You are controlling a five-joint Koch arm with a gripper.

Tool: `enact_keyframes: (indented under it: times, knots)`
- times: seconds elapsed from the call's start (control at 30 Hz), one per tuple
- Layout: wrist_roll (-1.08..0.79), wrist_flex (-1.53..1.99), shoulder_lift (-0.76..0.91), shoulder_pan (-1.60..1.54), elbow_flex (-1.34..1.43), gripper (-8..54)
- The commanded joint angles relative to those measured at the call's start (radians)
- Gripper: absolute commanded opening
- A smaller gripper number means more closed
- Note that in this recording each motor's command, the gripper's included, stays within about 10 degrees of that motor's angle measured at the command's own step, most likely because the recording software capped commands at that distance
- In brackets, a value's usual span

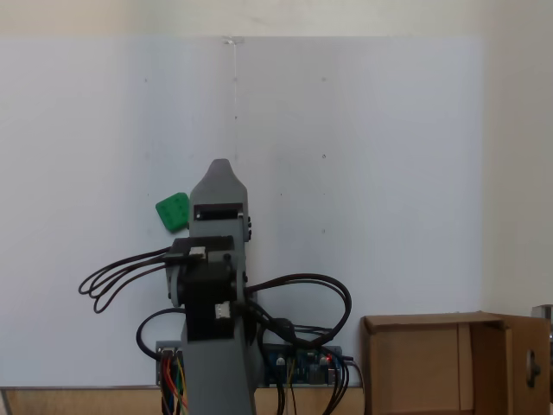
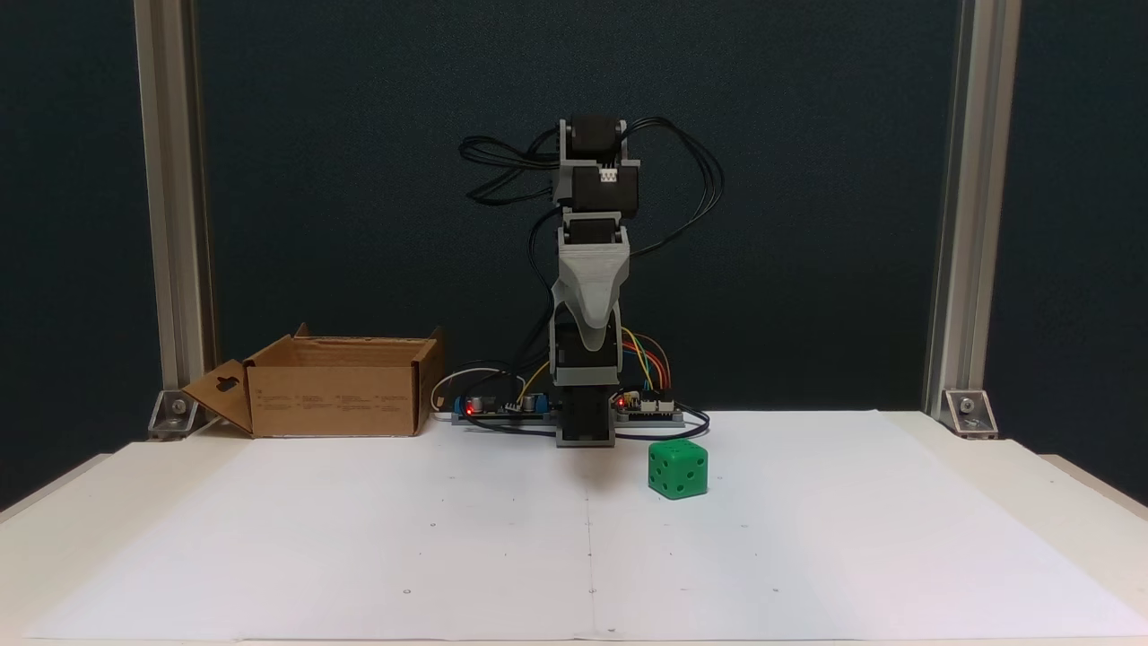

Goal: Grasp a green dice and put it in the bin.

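In a fixed view, bin (image 2: pixel 336 395) sits left of centre; gripper (image 2: pixel 594 343) hangs mid-frame, can't tell if it's released or clenched; green dice (image 2: pixel 678 467) is lower right of it on the paper; I'd swing right, then drop squarely over it.

Even, soft indoor light in both fixed views, with no hard glare

One fixed view is pale and washed out, low in contrast and slightly soft, so the white paper sheet (image 1: pixel 346 173) looks bluish-grey and the green dice (image 1: pixel 173 211) shows no clear pips; the other fixed view is sharper, its dark backdrop (image 2: pixel 807 179) nearly black against the bright bench (image 2: pixel 1031 484), with a faint diffuse shadow under the dice (image 2: pixel 678 468) and below the arm (image 2: pixel 587 296), and small red board lights glowing
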Motion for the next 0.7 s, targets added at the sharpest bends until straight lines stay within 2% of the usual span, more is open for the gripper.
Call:
enact_keyframes:
  times: [0.0,0.33,0.67]
  knots:
    - [-0.017,0.015,0.0,-0.038,-0.071,44.5]
    - [-0.017,0.078,-0.035,-0.301,-0.071,44.7]
    - [-0.023,0.098,-0.054,-0.313,-0.074,44.6]
